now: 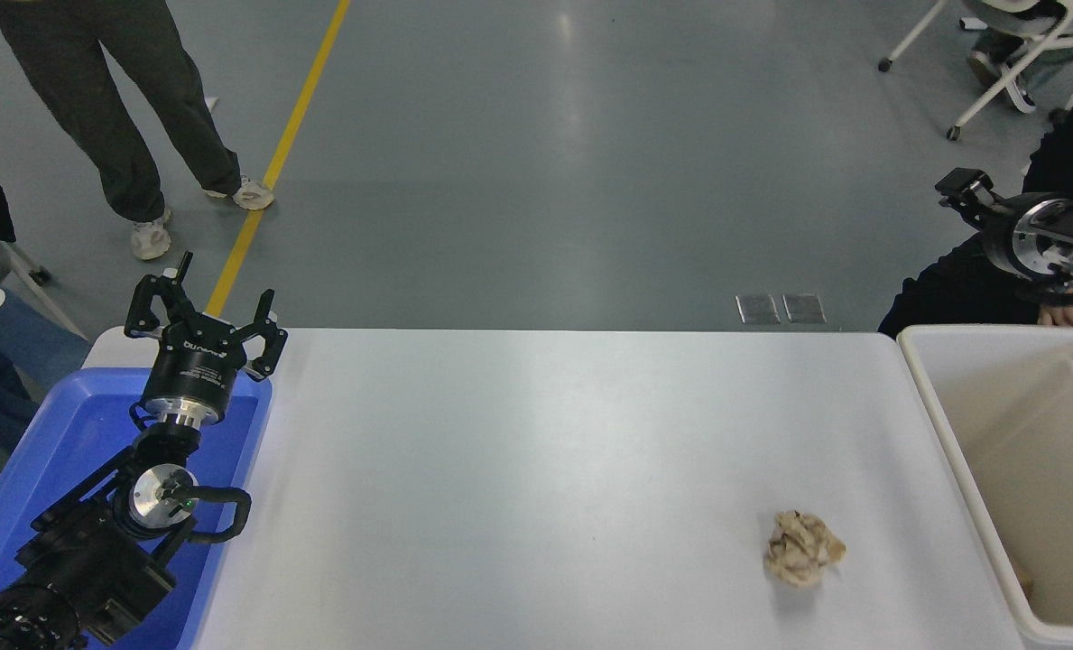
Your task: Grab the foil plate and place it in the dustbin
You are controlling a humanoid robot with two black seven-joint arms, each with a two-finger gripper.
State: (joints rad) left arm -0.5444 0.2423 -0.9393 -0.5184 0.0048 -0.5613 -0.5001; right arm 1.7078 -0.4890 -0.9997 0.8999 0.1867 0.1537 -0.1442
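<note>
The foil plate shows nowhere in the head view. The dustbin [942, 424], off-white with a thick rim and a beige inside, stands at the table's right end. A bit of something tan shows inside, at its near left, and its right part is cut off by the picture's edge. My right gripper [965, 191] is raised at the right edge, above and behind the dustbin's far rim. I cannot tell how it stands. My left gripper [207, 307] is parked at the lower left, open and empty, over the blue bin.
A small crumpled tan paper ball [802, 547] lies on the white table [536, 469] near the dustbin. A blue plastic bin [67, 433] sits at the left end. A person in dark clothes [960, 289] is behind the dustbin. Another person's legs [130, 108] stand at the top left.
</note>
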